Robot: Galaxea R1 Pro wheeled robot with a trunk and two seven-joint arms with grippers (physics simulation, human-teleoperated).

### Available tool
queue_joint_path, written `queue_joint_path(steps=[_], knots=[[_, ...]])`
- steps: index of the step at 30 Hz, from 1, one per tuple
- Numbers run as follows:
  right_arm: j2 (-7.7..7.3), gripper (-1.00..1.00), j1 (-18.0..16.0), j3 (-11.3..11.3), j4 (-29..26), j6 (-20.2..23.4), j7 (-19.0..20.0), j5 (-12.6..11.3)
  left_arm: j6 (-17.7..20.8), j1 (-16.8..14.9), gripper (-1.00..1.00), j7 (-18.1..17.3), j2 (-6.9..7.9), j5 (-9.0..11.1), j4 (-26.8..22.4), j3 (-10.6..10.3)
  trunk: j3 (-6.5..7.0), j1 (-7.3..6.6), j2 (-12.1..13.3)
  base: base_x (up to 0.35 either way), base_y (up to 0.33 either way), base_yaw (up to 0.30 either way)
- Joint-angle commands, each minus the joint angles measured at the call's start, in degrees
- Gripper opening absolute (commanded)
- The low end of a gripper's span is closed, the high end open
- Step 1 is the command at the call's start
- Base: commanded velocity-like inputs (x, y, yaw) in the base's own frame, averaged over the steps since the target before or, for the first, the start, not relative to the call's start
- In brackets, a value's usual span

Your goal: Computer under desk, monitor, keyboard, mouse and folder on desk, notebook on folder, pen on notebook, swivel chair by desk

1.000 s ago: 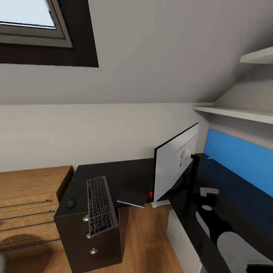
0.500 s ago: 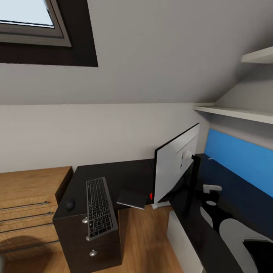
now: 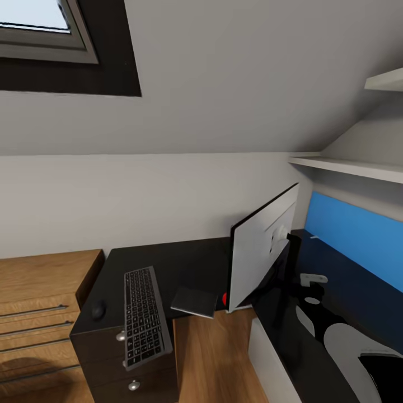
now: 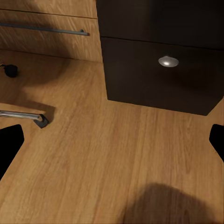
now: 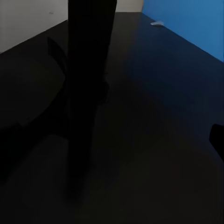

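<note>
Keyboard on desk beside monitor; notebook between.

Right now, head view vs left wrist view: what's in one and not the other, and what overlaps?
Head view: the keyboard, mouse, notebook and monitor on the black desk, plus its blue back panel.
Left wrist view: a chrome leg ending in a black caster, low over the floor.
Both: the wood floor, the dark drawer front with its silver knob, and the oak chest of drawers.
</note>
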Motion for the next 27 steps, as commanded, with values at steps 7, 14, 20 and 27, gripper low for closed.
queue_joint_path(steps=[7,14,20,27], knots=[[-0.03,1.00,0.0,0.1,0.0,-0.2,-0.1,-0.3,0.0,0.0,1.00,0.1,-0.01,0.2,-0.1,-0.1,-0.06,0.03,0.0,0.093,0.000,0.000],[-0.08,1.00,0.0,0.1,0.0,-0.8,-0.1,-0.2,0.1,0.0,1.00,0.2,0.05,0.2,0.0,0.0,-0.06,0.03,0.0,0.142,-0.016,0.000],[-0.09,1.00,0.0,0.1,0.2,-2.2,-0.1,-0.3,0.1,0.0,1.00,0.4,0.10,0.3,0.1,0.1,-0.06,0.03,0.0,0.130,-0.027,0.000],[-0.16,1.00,0.0,0.1,0.1,-2.5,-0.1,-0.2,0.1,0.0,1.00,0.5,0.15,0.3,0.1,0.2,-0.06,0.03,0.0,0.022,-0.005,0.000]])
